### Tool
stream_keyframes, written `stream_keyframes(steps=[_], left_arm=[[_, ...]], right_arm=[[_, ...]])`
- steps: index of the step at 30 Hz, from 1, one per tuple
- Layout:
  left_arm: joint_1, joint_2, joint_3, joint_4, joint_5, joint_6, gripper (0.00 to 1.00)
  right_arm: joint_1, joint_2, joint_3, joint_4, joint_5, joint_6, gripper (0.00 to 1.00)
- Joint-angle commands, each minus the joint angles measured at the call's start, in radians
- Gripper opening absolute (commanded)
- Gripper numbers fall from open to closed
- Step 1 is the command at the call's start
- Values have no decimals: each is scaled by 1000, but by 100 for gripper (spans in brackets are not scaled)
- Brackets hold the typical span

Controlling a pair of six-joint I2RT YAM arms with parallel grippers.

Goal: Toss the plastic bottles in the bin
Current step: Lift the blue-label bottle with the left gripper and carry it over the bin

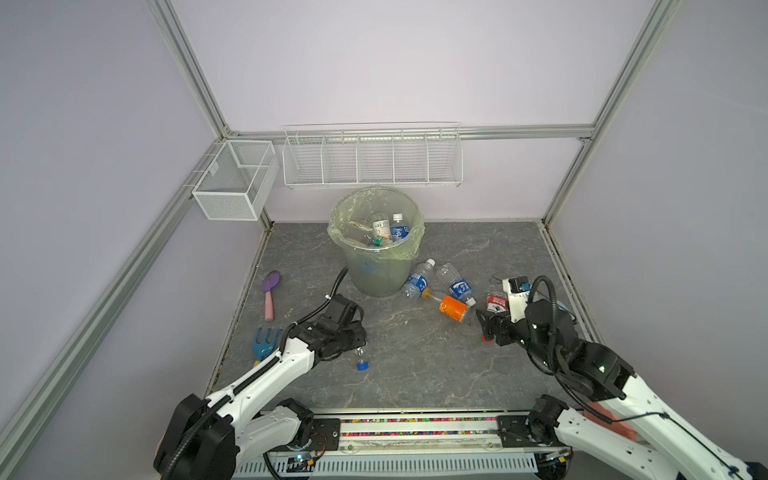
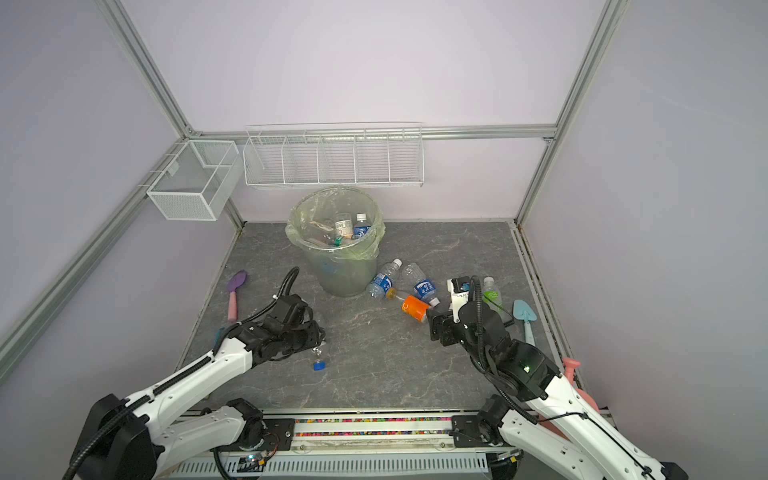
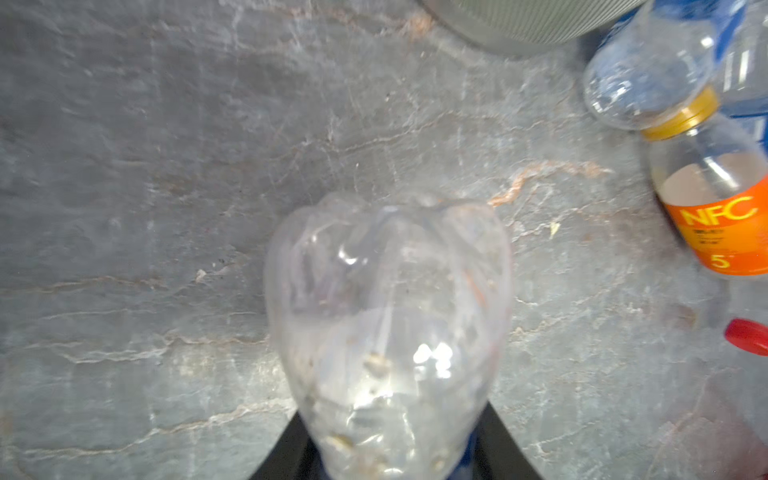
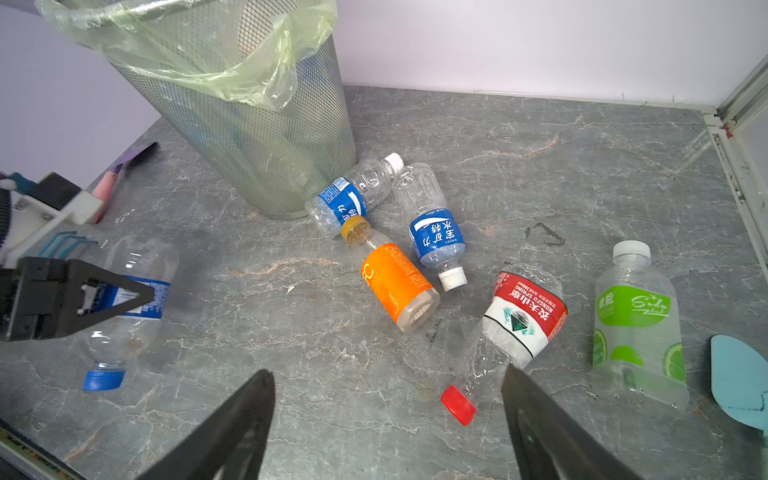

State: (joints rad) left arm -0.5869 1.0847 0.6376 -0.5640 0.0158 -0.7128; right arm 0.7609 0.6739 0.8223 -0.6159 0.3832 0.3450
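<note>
My left gripper is shut on a clear bottle with a blue label, held low over the table, its blue cap pointing toward the front. In the left wrist view the bottle's base sticks out beyond the jaws. The green-lined bin stands at the back with several bottles inside. Right of the bin lie two blue-label bottles, an orange-label one, a crushed red-label one and a green-label one. My right gripper hangs open beside the red-label bottle's cap.
A purple and pink toy spade and a blue toy rake lie along the left edge. A light-blue trowel lies at the right edge. One white wire basket hangs on the back wall above the bin, another on the left wall.
</note>
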Motion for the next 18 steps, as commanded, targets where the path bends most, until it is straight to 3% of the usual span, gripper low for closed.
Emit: stream_keyframes(steps=[1, 9, 18], left_arm=[[4, -69, 56, -68, -39, 10, 34], [2, -242, 116, -106, -71, 21, 31], [-1, -270, 307, -211, -97, 48, 28]], right_arm=[[-4, -12, -16, -8, 25, 22, 88], [-6, -16, -31, -18, 22, 46, 88], [-6, -47, -56, -26, 19, 74, 88]])
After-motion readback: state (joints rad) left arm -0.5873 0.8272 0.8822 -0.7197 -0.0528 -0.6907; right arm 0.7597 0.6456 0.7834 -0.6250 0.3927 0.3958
